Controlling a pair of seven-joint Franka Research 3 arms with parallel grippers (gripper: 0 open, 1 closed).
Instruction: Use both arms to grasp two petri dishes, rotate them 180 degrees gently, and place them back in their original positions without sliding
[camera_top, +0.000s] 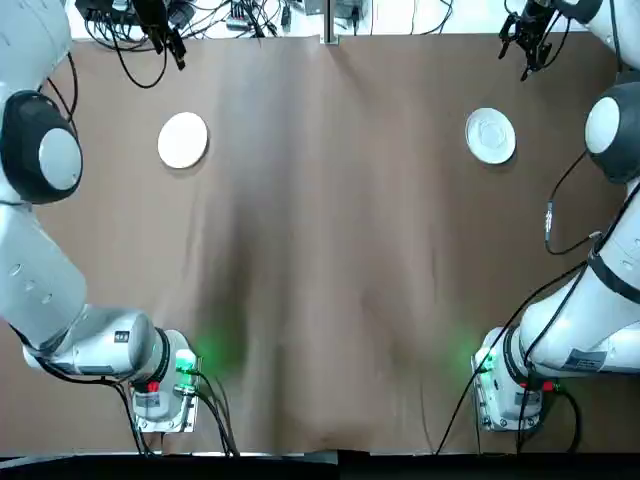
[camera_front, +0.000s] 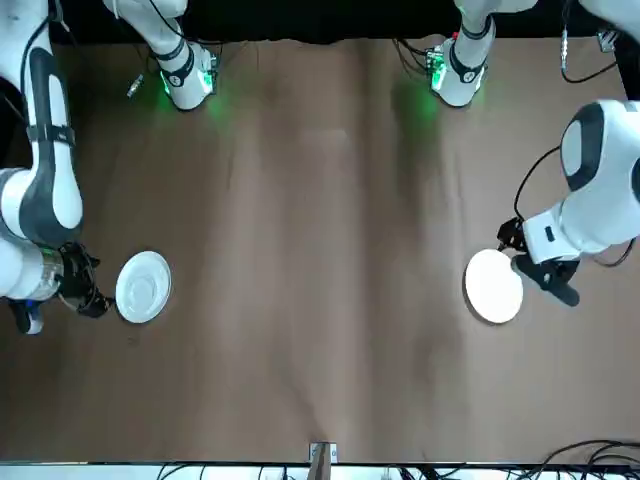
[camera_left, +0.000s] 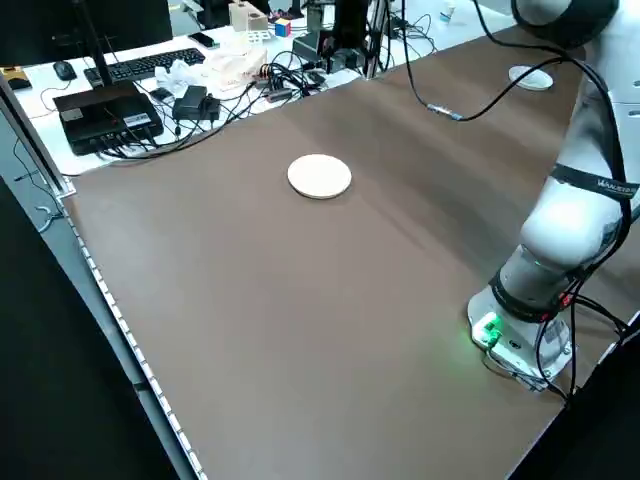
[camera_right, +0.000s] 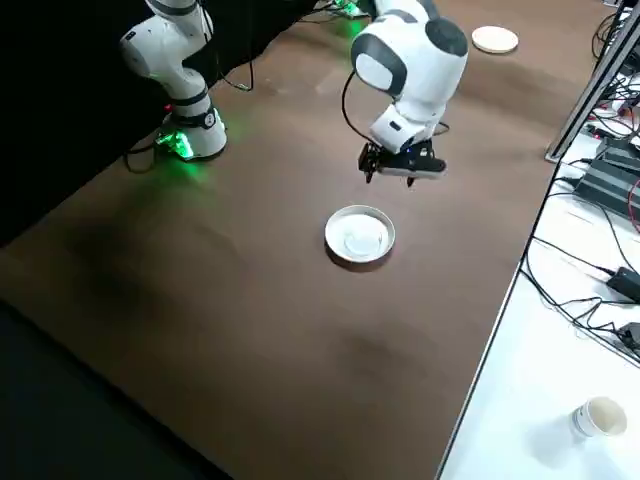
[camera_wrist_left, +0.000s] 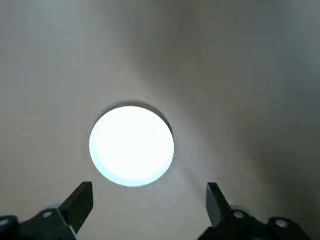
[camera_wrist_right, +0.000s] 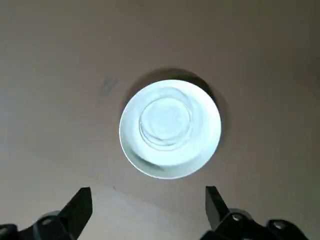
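right wrist view: dish (camera_wrist_right: 165, 121) on white disc (camera_wrist_right: 200, 155), tool (camera_wrist_right: 149, 200) open.

green glow at the arm bases, soft tabletop shadows

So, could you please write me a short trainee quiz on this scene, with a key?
1. How many white discs lie on the table?
2. True or false: the right tool is gripping a dish.
3. Fill in the blank: the left tool, near the left disc, has its fingers ____.

Key: 1. two; 2. false, it is open and the dish lies on the right disc; 3. apart.
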